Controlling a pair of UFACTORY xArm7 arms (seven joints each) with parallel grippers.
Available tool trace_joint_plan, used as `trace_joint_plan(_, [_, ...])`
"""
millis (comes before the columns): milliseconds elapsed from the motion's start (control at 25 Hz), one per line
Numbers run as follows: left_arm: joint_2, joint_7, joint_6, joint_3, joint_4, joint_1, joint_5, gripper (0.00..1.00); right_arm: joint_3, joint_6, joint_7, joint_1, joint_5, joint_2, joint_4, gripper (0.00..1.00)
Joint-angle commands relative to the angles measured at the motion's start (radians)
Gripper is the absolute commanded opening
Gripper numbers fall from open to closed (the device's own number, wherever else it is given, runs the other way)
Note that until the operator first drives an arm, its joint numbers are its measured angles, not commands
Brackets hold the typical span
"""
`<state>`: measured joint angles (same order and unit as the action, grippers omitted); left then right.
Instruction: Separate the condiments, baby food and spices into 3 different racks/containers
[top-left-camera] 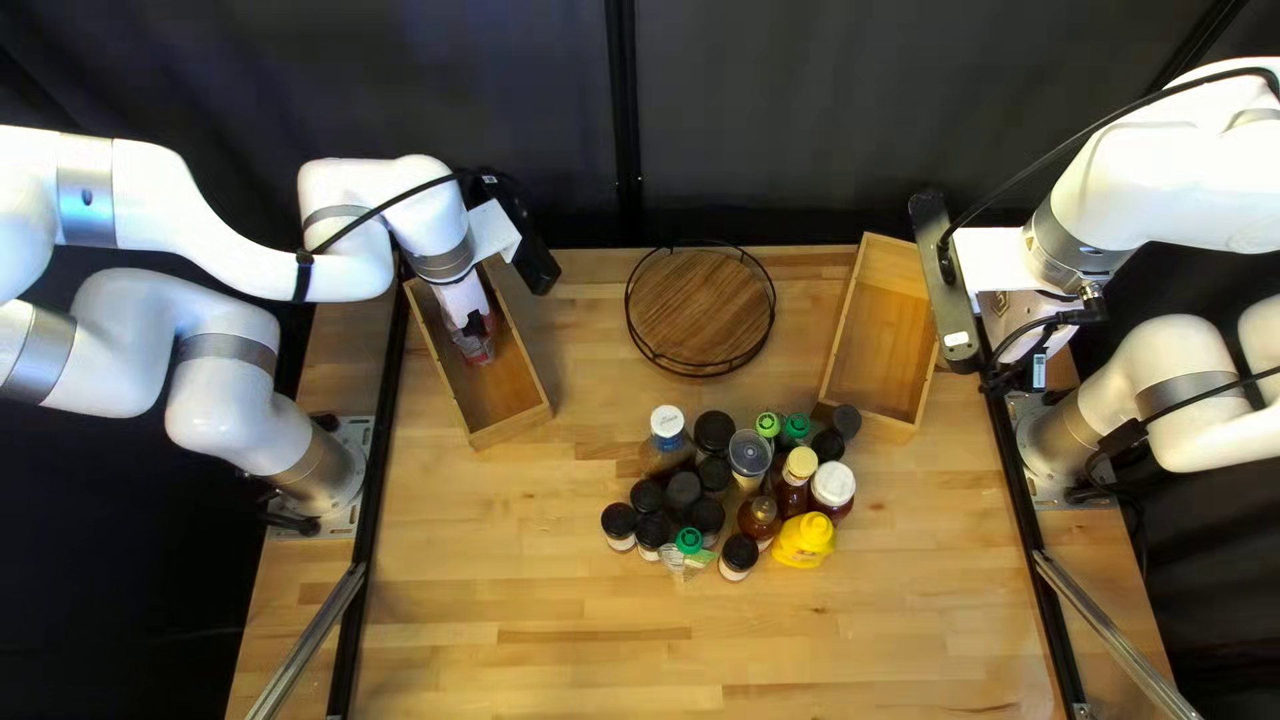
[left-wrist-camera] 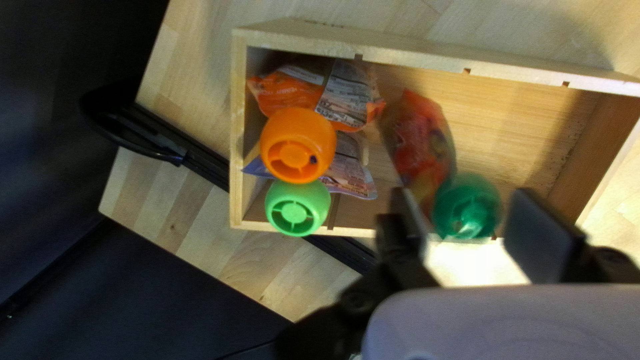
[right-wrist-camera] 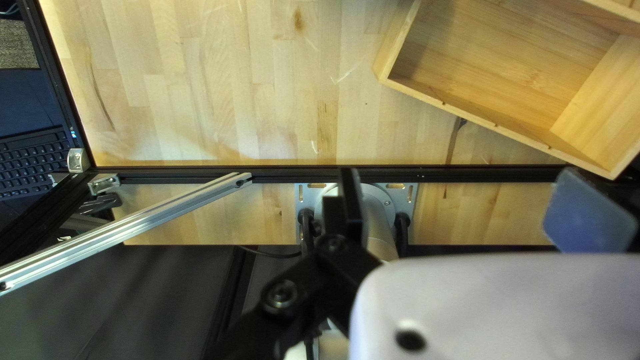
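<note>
Looks like the baby food step to me. The left end effector (left-wrist-camera: 465, 215) is over the left box (top-left-camera: 511, 428), left of the round rack (top-left-camera: 700, 310) in the top left view. Its fingers are a bit apart, with the cap of the green-capped pouch (left-wrist-camera: 421, 143) between them, and I can't see either one gripping it. That pouch is in the box, beside the orange-capped pouch (left-wrist-camera: 298, 145) and lime-capped pouch (left-wrist-camera: 297, 207) at one end.

Next I'd back straight out so the cap doesn't snag, then start on the jars (top-left-camera: 706, 518) and mustard (top-left-camera: 806, 540), both on the worktop (top-left-camera: 534, 600) on the near side of the round rack. The right box (top-left-camera: 886, 327) is right of it; the right end effector (right-wrist-camera: 459, 177), spread wide, is farther right.
</note>
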<state>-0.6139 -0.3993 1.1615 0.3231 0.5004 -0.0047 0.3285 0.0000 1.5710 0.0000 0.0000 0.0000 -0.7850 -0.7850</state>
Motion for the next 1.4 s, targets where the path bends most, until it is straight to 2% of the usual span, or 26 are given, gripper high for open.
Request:
trace_joint_plan(40, [0.047,-0.019,0.038,-0.067,0.096,-0.100,-0.097,1.00,0.000,0.000,0.000,0.000,0.000,0.000,0.000,1.00])
trace_joint_plan(240, [0.177,-0.008,0.006,-0.116,0.230,-0.209,-0.190,1.00,0.000,0.000,0.000,0.000,0.000,0.000,0.000,1.00])
trace_joint_plan(520, [0.338,0.059,-0.056,-0.135,0.382,-0.277,-0.246,1.00,0.000,0.000,0.000,0.000,0.000,0.000,0.000,1.00])
trace_joint_plan(960, [0.529,0.181,-0.233,-0.112,0.483,-0.278,-0.267,1.00,0.000,0.000,0.000,0.000,0.000,0.000,0.000,1.00])
trace_joint_plan(1400, [0.605,0.234,-0.296,-0.095,0.514,-0.265,-0.282,1.00,0.000,0.000,0.000,0.000,0.000,0.000,0.000,1.00])
